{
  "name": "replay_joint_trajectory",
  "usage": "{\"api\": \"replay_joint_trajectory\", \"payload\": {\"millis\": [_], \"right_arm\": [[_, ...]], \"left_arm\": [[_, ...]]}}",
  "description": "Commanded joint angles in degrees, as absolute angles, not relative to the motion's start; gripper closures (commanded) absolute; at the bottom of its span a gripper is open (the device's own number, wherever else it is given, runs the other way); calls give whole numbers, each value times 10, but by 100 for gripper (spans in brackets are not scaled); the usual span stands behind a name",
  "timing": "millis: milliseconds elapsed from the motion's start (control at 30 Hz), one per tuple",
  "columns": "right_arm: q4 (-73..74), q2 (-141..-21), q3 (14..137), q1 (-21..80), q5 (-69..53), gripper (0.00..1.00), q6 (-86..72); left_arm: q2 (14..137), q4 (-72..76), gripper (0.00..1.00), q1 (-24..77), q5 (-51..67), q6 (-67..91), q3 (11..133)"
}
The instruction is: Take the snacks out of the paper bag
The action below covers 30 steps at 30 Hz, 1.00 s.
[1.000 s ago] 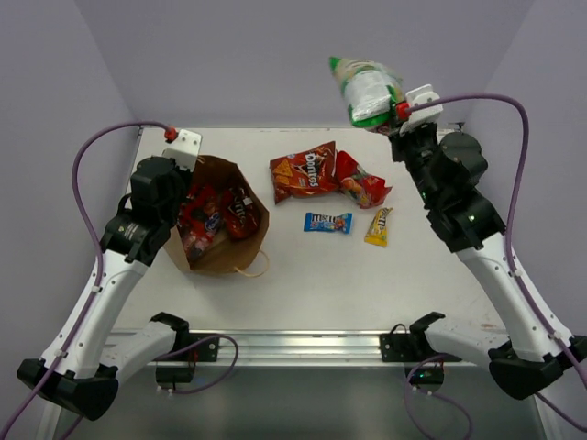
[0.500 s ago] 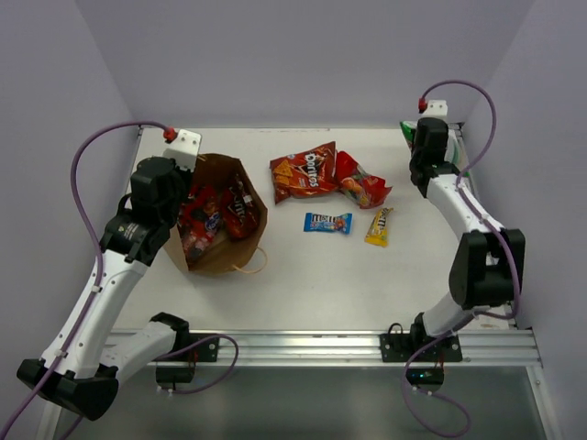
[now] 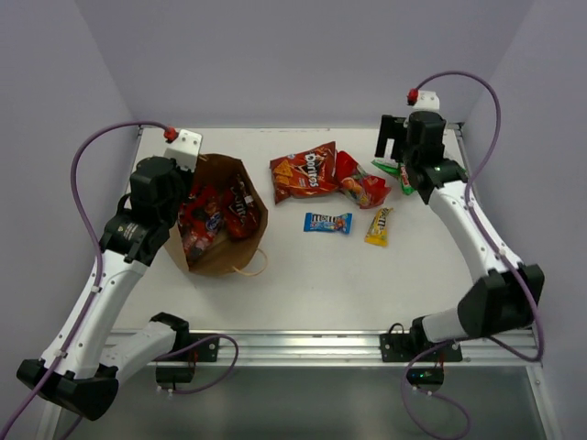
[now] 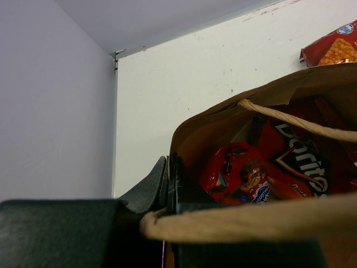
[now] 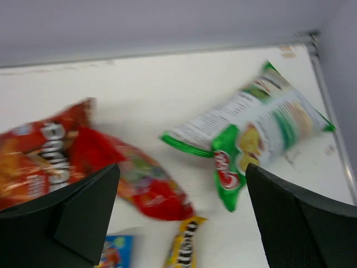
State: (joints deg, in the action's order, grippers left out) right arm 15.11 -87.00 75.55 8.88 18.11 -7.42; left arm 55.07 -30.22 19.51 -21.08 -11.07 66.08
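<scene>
The brown paper bag lies open on the left of the table, with a Doritos bag and a red cookie bag inside. My left gripper is shut on the bag's rim. At the back right my right gripper stands open with nothing between its fingers. Just beyond it the green-white chip bag lies free on the table, partly hidden by the arm in the top view. Out on the table lie a Doritos bag, a red bag, a blue packet and a yellow packet.
A twisted paper handle crosses the bag's mouth, and another handle lies on the table at the near side. The table's back right corner and the right wall are close to the chip bag.
My right gripper carried the green-white chip bag from high up to the back right of the table and opened. The chip bag now lies loose. The left arm has not moved.
</scene>
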Motion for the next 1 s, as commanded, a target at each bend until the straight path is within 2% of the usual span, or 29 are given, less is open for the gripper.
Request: {"api": "replay_joint_trajectory", "payload": {"millis": [0,233,400,500,667,800,900,967], "right_arm": [[208,-756,811,193,97,2,-102],[242,-727,877,432,42,1,-119],[253,-800,949,572,50,3,-115],[257,-855,982,619,68,7,-108],[278,-936,1035,649,98,13,-114],[276,-984,1048,649,131,26,-118],[273,-1012,1049,646,206,26,-117],[274,-1028,1049,637,231,20,-120]], "left_arm": [[538,-248,100,192,-212,-112,699],[548,-259,100,192,-222,-112,701],[549,-269,100,192,-226,-105,706],[552,-278,100,192,-227,-98,715],[555,-290,100,192,-221,-91,723],[550,-294,100,192,-214,-84,725],[546,-298,100,192,-205,-81,725],[543,-301,100,192,-201,-80,725]]}}
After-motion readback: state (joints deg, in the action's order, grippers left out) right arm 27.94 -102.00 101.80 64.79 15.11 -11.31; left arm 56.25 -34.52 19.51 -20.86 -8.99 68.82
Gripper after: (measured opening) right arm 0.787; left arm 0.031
